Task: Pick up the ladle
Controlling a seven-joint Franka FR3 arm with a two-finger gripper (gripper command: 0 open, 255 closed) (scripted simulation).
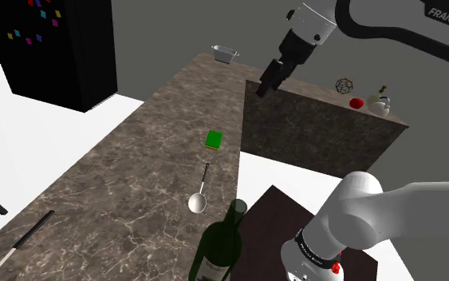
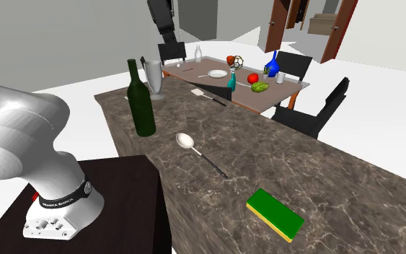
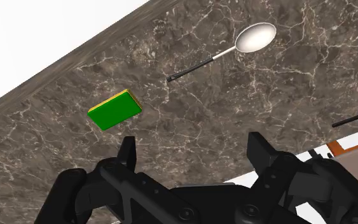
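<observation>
In the shoulder view, the ladle [image 1: 202, 186] is seen lying flat on the marbled desk [image 1: 127, 187], close to the edge nearest the stand, between a green sponge [image 1: 214, 140] and a wine bottle [image 1: 218, 247]. The end effector [image 1: 262, 88] hangs high above, well apart.

In the second exterior view, the ladle is touched by nothing.

In the wrist view, the fingers [image 3: 128, 147] are spread wide, empty. Approach, descent and grasp are judged outstanding.
</observation>
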